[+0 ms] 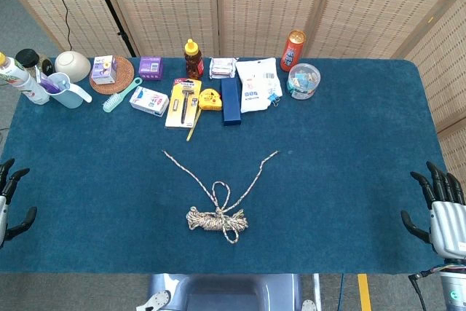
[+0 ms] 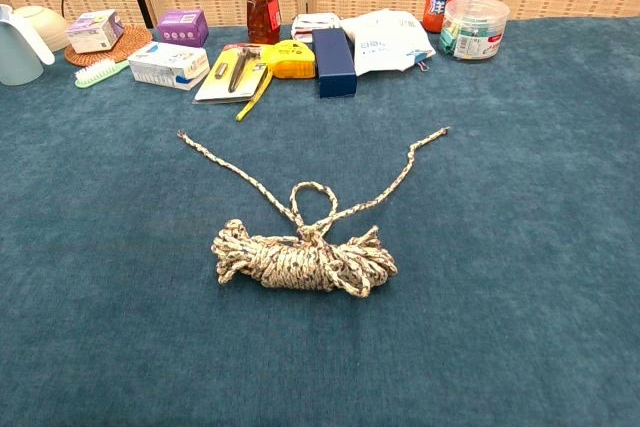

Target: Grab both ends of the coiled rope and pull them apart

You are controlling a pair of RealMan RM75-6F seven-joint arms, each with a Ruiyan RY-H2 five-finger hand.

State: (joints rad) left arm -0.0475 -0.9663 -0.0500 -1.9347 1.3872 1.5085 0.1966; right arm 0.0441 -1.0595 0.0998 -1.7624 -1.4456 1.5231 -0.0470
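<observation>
A speckled coiled rope [image 1: 216, 219] [image 2: 303, 258] lies bundled on the blue table near the front middle. One loose end [image 1: 164, 153] [image 2: 182, 135] runs out to the back left and the other end [image 1: 276, 153] [image 2: 443, 130] to the back right, with a small loop above the bundle. My left hand [image 1: 10, 198] hovers at the table's left edge, fingers apart and empty. My right hand [image 1: 439, 205] is at the right edge, fingers spread and empty. Both hands are far from the rope and neither shows in the chest view.
Along the back stand a honey bottle [image 1: 192, 59], an orange can [image 1: 293, 50], a clear tub [image 1: 303, 81], a dark blue box [image 1: 231, 100], white packets [image 1: 258, 84], a yellow tape measure [image 1: 210, 99], small boxes, a brush [image 1: 120, 95] and a jug [image 1: 67, 92]. A folding screen stands behind.
</observation>
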